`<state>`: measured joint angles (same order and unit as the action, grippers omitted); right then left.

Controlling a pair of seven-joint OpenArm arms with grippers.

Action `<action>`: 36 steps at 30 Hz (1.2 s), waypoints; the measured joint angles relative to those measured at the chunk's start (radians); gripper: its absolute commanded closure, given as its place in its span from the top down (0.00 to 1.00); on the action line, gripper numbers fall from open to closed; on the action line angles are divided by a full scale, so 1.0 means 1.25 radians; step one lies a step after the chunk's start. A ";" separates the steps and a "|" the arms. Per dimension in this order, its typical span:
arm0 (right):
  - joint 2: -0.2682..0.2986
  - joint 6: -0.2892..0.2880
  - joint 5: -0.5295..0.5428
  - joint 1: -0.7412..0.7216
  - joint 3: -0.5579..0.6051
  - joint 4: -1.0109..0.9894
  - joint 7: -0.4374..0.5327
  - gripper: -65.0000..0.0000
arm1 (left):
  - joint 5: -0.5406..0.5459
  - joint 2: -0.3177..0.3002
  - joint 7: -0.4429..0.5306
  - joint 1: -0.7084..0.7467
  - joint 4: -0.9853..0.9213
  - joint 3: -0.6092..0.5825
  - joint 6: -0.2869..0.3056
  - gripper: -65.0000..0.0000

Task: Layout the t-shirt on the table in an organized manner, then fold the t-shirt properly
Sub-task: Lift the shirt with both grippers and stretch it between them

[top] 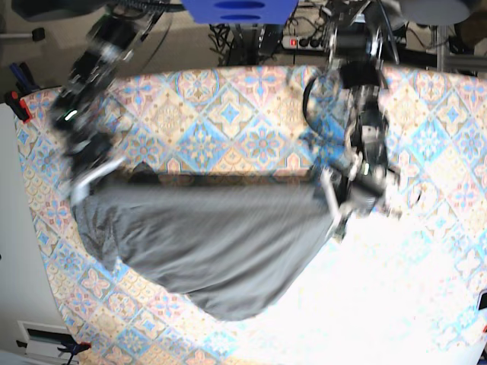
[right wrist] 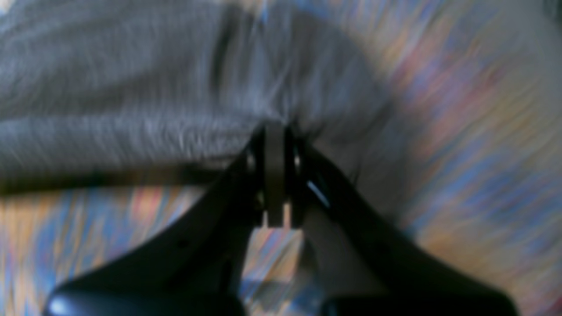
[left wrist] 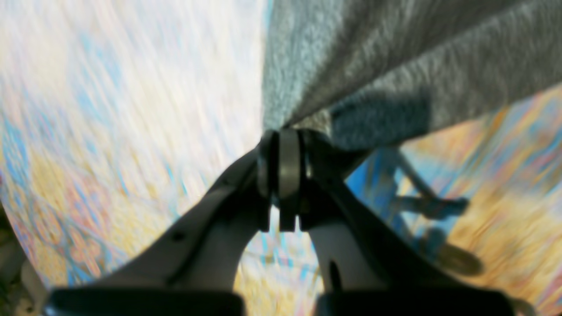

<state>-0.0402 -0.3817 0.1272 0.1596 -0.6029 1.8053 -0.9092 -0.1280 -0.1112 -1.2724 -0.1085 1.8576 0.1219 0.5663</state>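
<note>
Left gripper point(left wrist: 283, 145), black w/ pale inner pads, is clamped tight on a bunched corner of the dark heather-grey knit t-shirt point(top: 205, 243); cloth fans up and away from its tips in taut ridges. Right gripper point(right wrist: 274, 140) is likewise pinched shut on another gathered edge, fabric spreading off to one side of its tips. Both wrist views are heavily smeared, so which hem or seam each one has can't be told.

Between the two grippers the shirt hangs stretched along its top edge, the rest sagging below them in a rounded belly that seems to drape onto the table point(top: 251, 114), a wide surface in pastel blue, pink and cream tile-pattern cloth.

Handling, as a guess: light, very floppy, no stiffness, prob. slightly stretchy; it'll droop and fold on itself wherever unsupported. Best hold looks like corner pts, shoulders or hem ends, kept apart under mild tension.

Beyond the grippers, far side of the table, there's a dim room w/ cables and stands point(top: 259, 34).
</note>
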 measured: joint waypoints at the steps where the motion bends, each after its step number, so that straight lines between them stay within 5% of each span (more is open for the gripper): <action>1: -0.011 -0.013 0.001 0.037 0.016 -0.005 -0.003 0.00 | 0.005 -0.006 0.021 0.030 0.002 -0.001 0.002 0.00; 8: -0.001 0.002 0.004 0.083 0.014 -0.023 0.044 0.00 | 0.017 -0.002 0.102 0.199 0.005 0.034 0.004 0.00; 18: -0.074 -0.009 0.006 0.092 -0.192 -0.024 0.028 0.00 | 0.018 -0.007 0.111 0.253 0.005 0.078 0.005 0.00; 24: -0.075 -0.009 0.004 0.100 -0.177 -0.024 0.020 0.00 | 0.028 -0.062 0.116 0.283 0.007 0.076 0.015 0.00; 27: -0.076 -0.009 0.009 0.099 -0.173 -0.024 0.021 0.00 | 0.023 -0.064 0.109 0.294 0.030 0.077 0.106 0.00; 33: -0.074 -0.007 0.002 0.100 -0.161 -0.021 0.020 0.00 | 0.022 -0.062 0.114 0.304 0.114 0.076 0.110 0.00; 36: -0.075 -0.006 0.000 0.101 -0.134 -0.010 0.019 0.10 | 0.018 -0.062 0.103 0.282 0.115 0.077 0.111 0.00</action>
<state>-0.1341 -0.3889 0.1276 0.2855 -0.7704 1.7931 -0.8852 -0.1051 -0.1883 -1.1442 0.2440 2.0010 0.2176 0.7048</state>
